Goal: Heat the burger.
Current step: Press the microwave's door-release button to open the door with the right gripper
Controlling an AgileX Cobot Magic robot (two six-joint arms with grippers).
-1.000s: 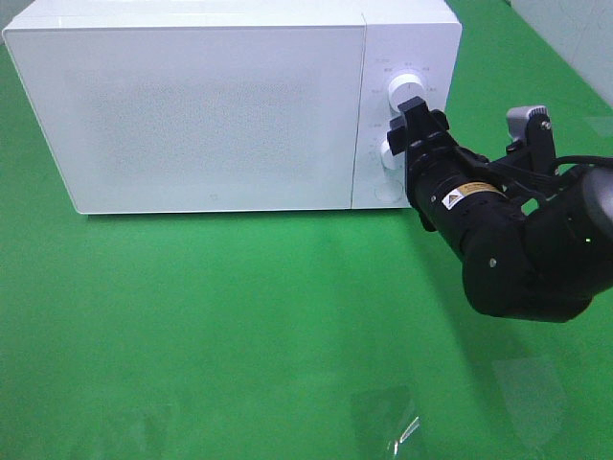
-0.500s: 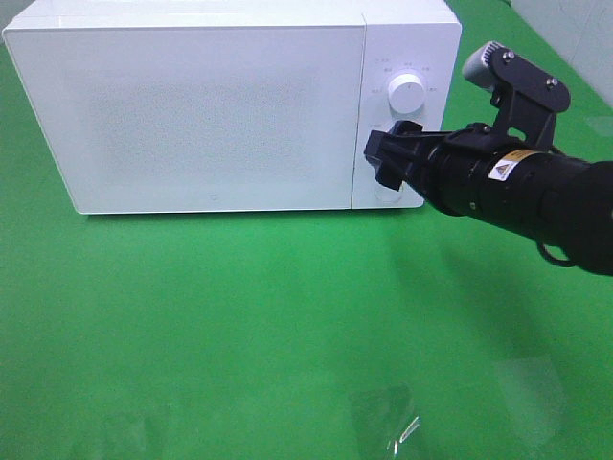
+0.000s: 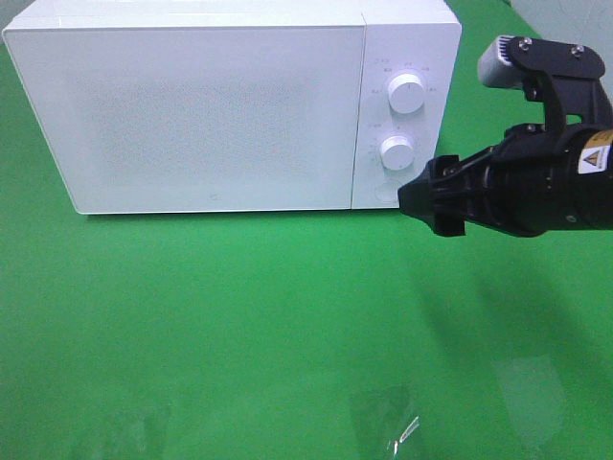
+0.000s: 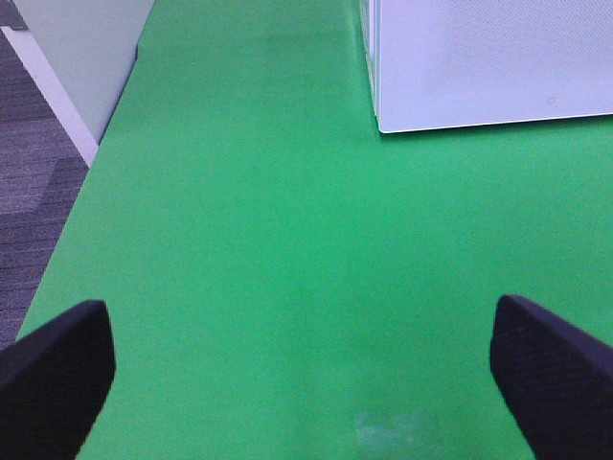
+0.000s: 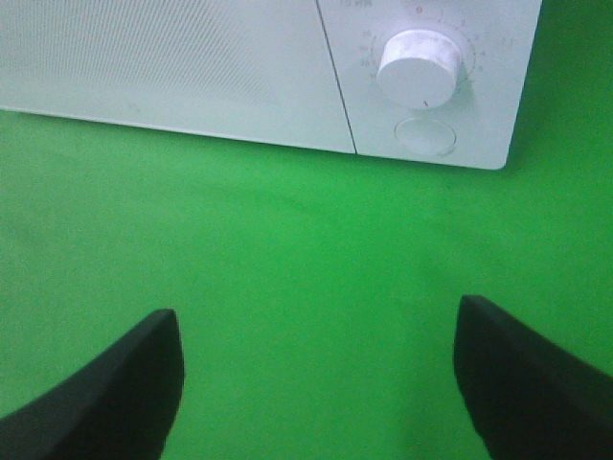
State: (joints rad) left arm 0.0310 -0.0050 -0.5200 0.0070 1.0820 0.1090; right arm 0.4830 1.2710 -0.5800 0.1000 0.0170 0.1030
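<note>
White microwave (image 3: 211, 115), smooth plastic-looking shell with a soft sheen; its door (image 3: 192, 125) carries a fine dotted grain. Smooth white knobs (image 3: 407, 94). Matt green table cover (image 3: 239, 316), cloth-like. Left gripper (image 4: 297, 331) has matt black fingers (image 4: 546, 374) with fine cross-hatched texture. Right arm (image 3: 536, 187) is black with a dull satin finish.

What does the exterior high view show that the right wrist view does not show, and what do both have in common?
Only the exterior high view shows the full width of the microwave, its upper knob and the right arm from outside. Only the right wrist view shows that the right gripper is open, its fingers wide apart with nothing between them. Both show the lower knob, the round button under it, the closed door and the green table.
</note>
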